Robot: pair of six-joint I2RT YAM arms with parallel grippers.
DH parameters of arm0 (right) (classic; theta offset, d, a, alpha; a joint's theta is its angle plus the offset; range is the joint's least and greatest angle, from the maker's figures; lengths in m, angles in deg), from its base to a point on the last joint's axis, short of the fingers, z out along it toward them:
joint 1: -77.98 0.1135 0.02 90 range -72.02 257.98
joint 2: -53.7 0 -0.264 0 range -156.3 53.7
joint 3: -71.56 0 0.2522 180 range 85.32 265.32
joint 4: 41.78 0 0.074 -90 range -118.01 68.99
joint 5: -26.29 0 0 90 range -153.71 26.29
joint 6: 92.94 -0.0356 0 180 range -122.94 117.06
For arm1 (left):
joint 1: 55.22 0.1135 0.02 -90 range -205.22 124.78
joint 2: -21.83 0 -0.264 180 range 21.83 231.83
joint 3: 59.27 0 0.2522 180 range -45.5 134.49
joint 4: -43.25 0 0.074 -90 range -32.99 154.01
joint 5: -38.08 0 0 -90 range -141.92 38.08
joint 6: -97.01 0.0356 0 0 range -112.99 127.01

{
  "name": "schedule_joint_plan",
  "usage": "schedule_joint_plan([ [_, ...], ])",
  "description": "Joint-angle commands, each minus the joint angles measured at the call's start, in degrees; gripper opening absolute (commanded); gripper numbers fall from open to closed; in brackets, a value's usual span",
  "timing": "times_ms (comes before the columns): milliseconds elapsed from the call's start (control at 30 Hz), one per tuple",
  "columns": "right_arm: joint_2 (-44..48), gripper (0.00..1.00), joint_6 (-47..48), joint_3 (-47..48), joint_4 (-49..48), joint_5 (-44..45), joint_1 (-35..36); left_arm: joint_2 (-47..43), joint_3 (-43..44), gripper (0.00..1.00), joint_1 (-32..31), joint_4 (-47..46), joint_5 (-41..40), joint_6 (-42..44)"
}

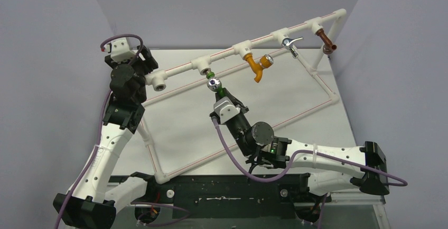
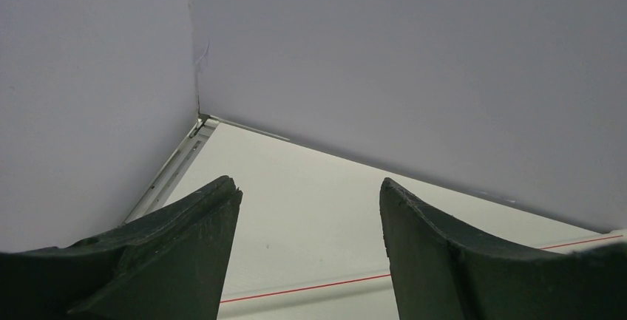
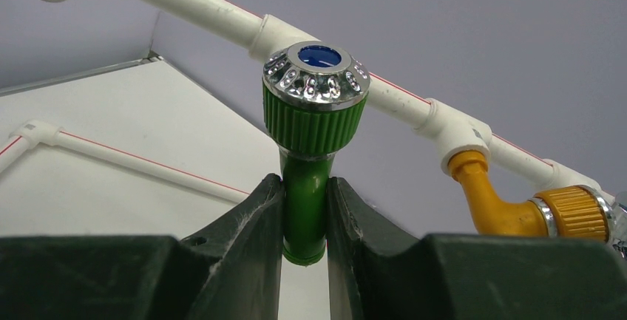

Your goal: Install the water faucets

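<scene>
The green water faucet hangs right below a white tee fitting on the raised pipe, its green end touching the fitting's mouth. My right gripper is shut on its spout. In the right wrist view the green spout sits clamped between the two dark fingers, and the silver knob with a blue centre stands above them. My left gripper is by the pipe's left end, near the open elbow socket. It is open with nothing between its fingers.
Along the same white pipe frame hang an orange tap, a chrome tap and a brown fitting. The frame's lower rails lie on the white table. Grey walls close in the back and both sides.
</scene>
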Motion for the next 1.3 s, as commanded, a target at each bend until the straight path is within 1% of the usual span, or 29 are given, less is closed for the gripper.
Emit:
schedule_joint_plan([
  [0,-0.03,0.00,-2.07,3.23,-2.08,-0.73,-0.99,0.55,-4.63,0.67,-0.46,15.08,2.61,0.55],
  [600,-0.51,0.00,-5.37,4.33,0.31,-4.17,-1.19,0.64,-4.82,0.67,-0.47,15.00,2.87,0.69],
  [1267,0.09,0.00,-8.61,5.06,5.18,-6.62,-1.19,0.62,-4.89,0.67,-0.46,15.08,2.79,0.86],
])
